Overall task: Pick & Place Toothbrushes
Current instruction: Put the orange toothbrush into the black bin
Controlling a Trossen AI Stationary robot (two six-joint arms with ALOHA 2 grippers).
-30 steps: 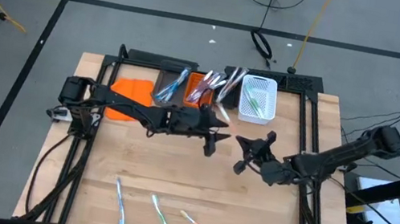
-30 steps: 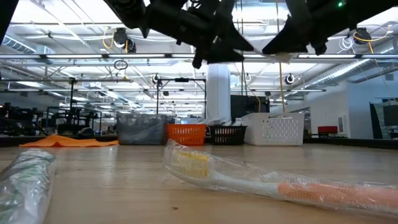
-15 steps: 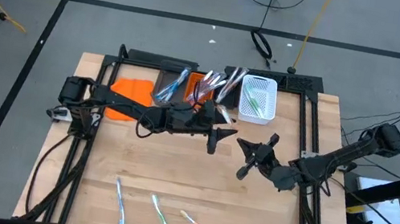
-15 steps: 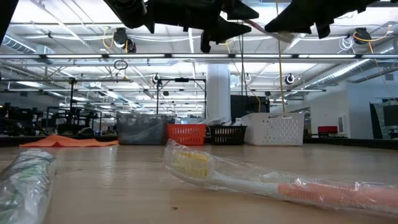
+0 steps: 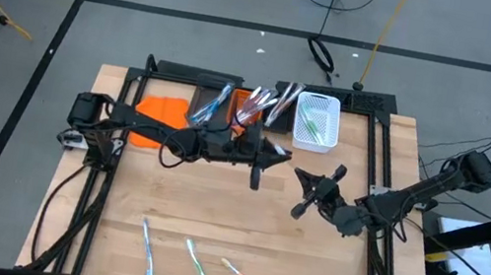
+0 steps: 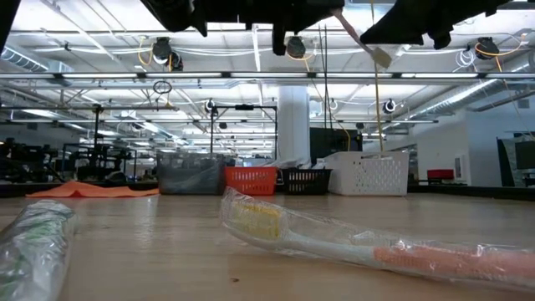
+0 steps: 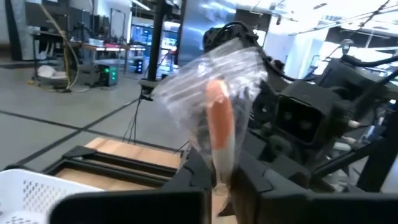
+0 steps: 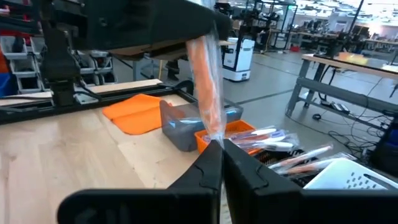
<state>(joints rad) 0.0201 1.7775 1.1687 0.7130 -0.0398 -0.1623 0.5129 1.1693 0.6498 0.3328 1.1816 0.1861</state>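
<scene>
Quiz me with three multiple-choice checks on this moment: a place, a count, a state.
1. White mesh bin sits where in the bin row? A left end B right end C middle
2. Loose toothbrushes on bare wood? A one B three C six
3. Left gripper? A open, empty B shut on wrapped toothbrush C unseen
Answers: B, it ends the row on the right arm's side; B, three lie near the front edge; B, its wrist view shows the brush clamped, right gripper close by.
</scene>
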